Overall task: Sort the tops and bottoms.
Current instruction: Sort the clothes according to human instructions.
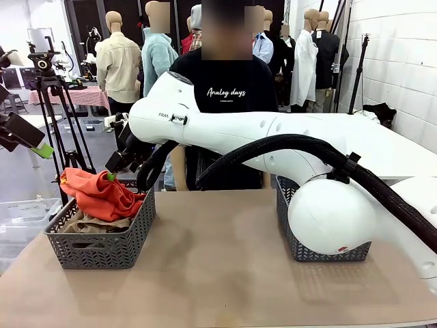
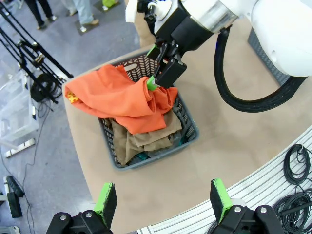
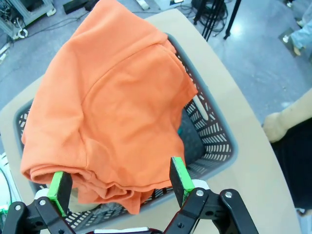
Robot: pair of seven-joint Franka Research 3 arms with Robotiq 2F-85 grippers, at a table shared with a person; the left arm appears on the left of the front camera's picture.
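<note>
One crumpled orange garment [image 3: 107, 102], perforated grey basket [image 3: 214, 136]

Glossy white rounded arm [image 1: 273, 137], black corrugated cable, black hand [image 2: 163, 66], green pads

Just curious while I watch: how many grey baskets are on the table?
2. One grey basket sits on the robot's left side of the table, piled with clothes, the orange garment on top. The other basket sits on the right side, largely hidden behind the right arm.
</note>
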